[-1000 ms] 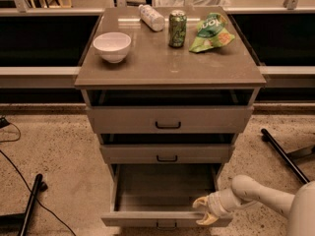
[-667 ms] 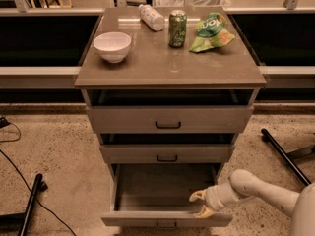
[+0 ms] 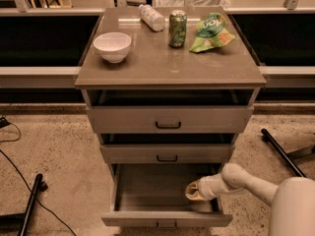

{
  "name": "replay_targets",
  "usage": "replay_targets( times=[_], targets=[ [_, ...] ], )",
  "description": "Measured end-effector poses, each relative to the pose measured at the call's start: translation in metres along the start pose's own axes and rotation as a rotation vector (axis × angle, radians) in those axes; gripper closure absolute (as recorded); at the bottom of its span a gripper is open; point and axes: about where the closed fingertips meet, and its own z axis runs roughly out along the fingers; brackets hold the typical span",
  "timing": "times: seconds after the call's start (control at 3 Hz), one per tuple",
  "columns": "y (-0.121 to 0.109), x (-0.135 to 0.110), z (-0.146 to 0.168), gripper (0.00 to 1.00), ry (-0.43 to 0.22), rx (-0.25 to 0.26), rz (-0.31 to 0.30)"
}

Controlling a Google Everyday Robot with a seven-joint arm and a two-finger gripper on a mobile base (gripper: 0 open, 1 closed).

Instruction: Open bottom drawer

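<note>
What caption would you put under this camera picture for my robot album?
Bottom drawer open, the robot's pincer inside it at the right; bowl, can and bag on top.

We see the grey-tan desk (image 3: 167, 68) carrying four things. A white bowl (image 3: 112, 46) stands upright near its front left. At the back, a clear plastic bottle (image 3: 151, 17) lies on its side. Just right of it a green can (image 3: 177, 28) stands upright, and beside that a green snack bag (image 3: 211, 32) lies flat. Well below, the gripper (image 3: 193, 191) sits inside the open bottom drawer (image 3: 147, 219), toward its right.
</note>
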Motion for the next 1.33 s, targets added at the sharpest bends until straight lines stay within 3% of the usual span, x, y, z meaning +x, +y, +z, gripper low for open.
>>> replay_targets(
  times=[0.33, 0.67, 1.0, 1.33],
  targets=[
    [0.004, 0.032, 0.032, 0.98, 0.036, -0.029, 0.004],
    [0.022, 0.053, 0.048, 1.00, 0.079, -0.087, 0.011],
    [0.049, 0.061, 0.054, 1.00, 0.121, -0.185, 0.040],
    [0.067, 0.060, 0.051, 1.00, 0.136, -0.245, 0.072]
  ],
)
